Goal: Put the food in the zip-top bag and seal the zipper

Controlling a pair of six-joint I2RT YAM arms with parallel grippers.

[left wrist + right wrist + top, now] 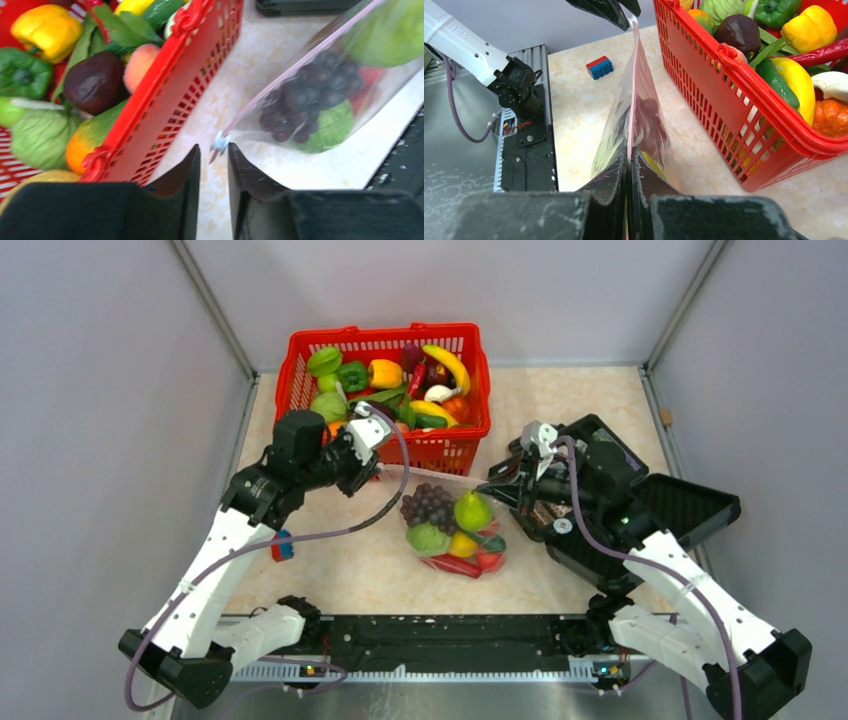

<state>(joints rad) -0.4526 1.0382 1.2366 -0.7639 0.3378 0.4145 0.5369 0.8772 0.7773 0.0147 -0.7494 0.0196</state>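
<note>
Right gripper (629,154) pinches one end of the zipper (631,100); left gripper (214,149) is slightly open at the other. The zip-top bag (397,496) full of food (432,506) sits on the pale speckled table (330,562) between grey walls (100,390).

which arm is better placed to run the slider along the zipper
Left. The left claw sits right at the slider at one end of the zipper, while the right claw pinches the zip-top bag at its far end, anchoring it.

The white links (205,575) carry black joints (262,490), purple cables (330,532), and a black left gripper (214,149) and right gripper (629,152).
</note>
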